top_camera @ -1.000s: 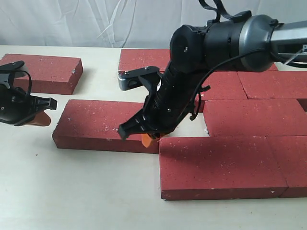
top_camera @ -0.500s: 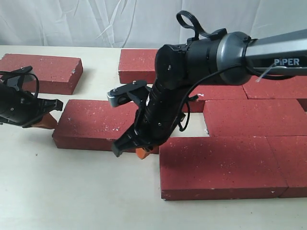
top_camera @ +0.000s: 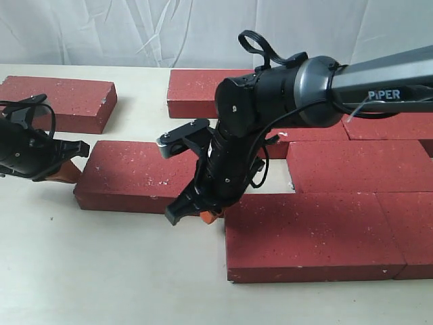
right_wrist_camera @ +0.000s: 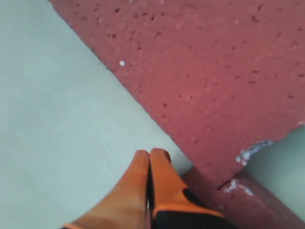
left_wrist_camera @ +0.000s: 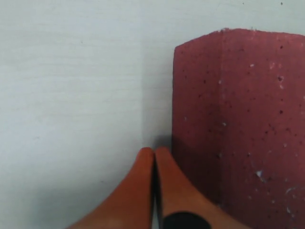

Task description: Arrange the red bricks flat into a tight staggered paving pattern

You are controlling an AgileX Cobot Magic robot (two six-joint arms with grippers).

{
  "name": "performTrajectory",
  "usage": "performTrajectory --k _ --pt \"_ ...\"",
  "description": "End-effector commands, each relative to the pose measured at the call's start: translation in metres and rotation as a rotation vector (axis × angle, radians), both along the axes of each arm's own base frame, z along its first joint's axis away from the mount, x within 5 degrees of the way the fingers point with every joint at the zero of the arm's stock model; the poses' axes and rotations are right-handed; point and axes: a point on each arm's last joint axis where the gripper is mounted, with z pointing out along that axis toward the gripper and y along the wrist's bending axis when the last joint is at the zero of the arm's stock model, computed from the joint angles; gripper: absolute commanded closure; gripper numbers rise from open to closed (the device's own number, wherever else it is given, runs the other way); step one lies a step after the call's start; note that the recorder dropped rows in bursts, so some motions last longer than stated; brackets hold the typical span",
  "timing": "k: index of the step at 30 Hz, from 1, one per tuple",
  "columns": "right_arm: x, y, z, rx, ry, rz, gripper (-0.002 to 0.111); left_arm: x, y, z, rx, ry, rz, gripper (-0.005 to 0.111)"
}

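On the pale tabletop (top_camera: 101, 271) lie dark red rough rectangular bricks (top_camera: 352, 169). The left gripper (top_camera: 66, 172), jaws clenched empty, sits at the end of one loose brick (top_camera: 135, 172); the right gripper (top_camera: 206, 217), likewise clenched, at its front edge.

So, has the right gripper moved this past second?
Yes. The right gripper has moved down at the loose brick's near edge, beside the front brick.

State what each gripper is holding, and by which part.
Nothing: the left gripper and right gripper are both shut empty, tips beside the loose red brick.
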Motion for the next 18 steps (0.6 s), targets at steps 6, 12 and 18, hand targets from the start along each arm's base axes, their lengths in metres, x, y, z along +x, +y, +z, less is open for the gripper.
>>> performTrajectory --k 6,12,18 --pt "0.0057 -0.0018 0.0014 -0.021 -0.059 -0.023 0.109 0.0009 -0.0010 -0.0003 -0.016 0.005 0.008 0.107" --pt "0.0080 -0.0006 0.0019 -0.007 -0.082 -0.033 0.109 0.0008 -0.0011 -0.0003 -0.016 0.005 0.007 0.107" --pt "0.0065 -0.0012 0.0059 -0.003 -0.075 -0.037 0.109 0.0008 -0.0011 -0.0003 -0.016 0.005 0.007 0.107"
